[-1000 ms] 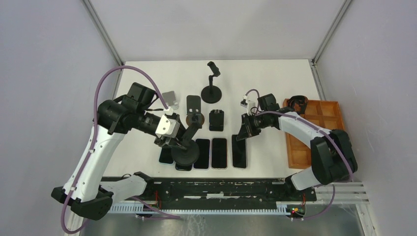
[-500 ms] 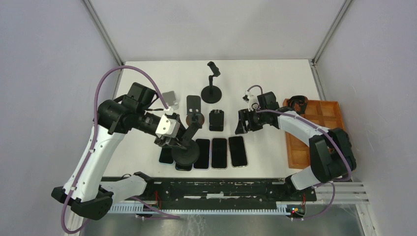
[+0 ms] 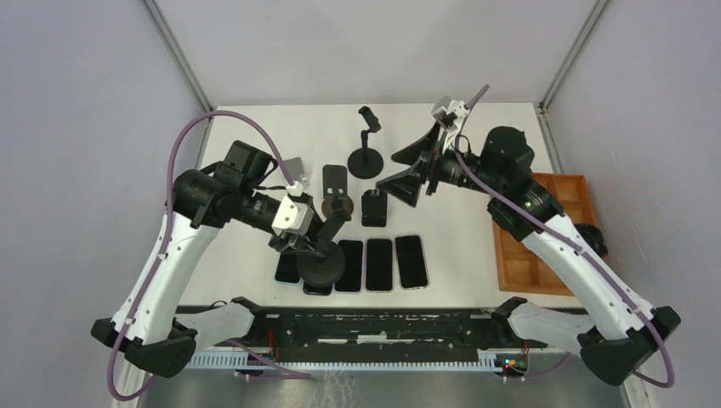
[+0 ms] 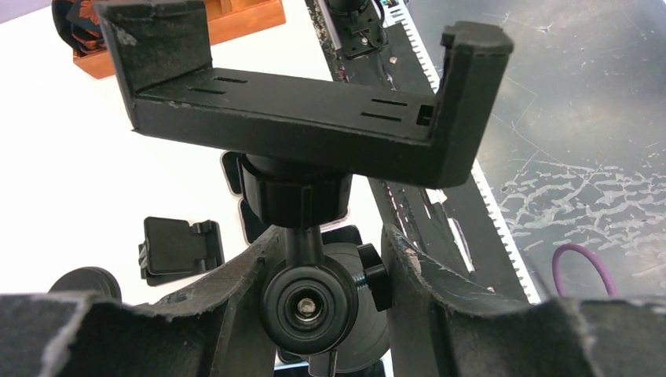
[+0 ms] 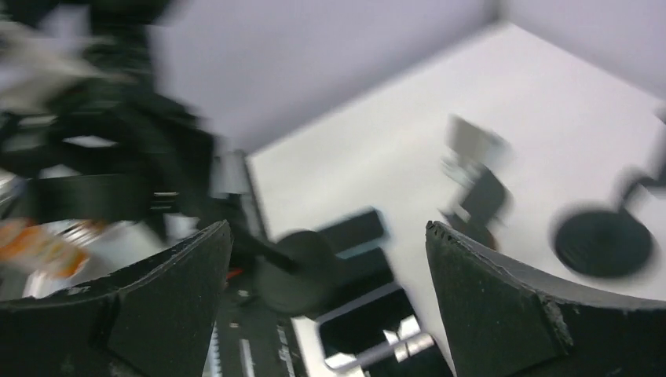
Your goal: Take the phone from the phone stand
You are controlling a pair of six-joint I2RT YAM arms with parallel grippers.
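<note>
The phone lay flat, right end of the near row, out of the phone stand. Left gripper clamped its neck; best, I'd say, to lower it gently. Farther back, right gripper gaped wide, empty.

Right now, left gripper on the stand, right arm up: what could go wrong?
1. The left gripper clamps the stand at its ball joint, base over the phones; a slip could drop it on a screen.
2. The right gripper, open, its camera view blurred, is near the back stand and could clip it.
</note>
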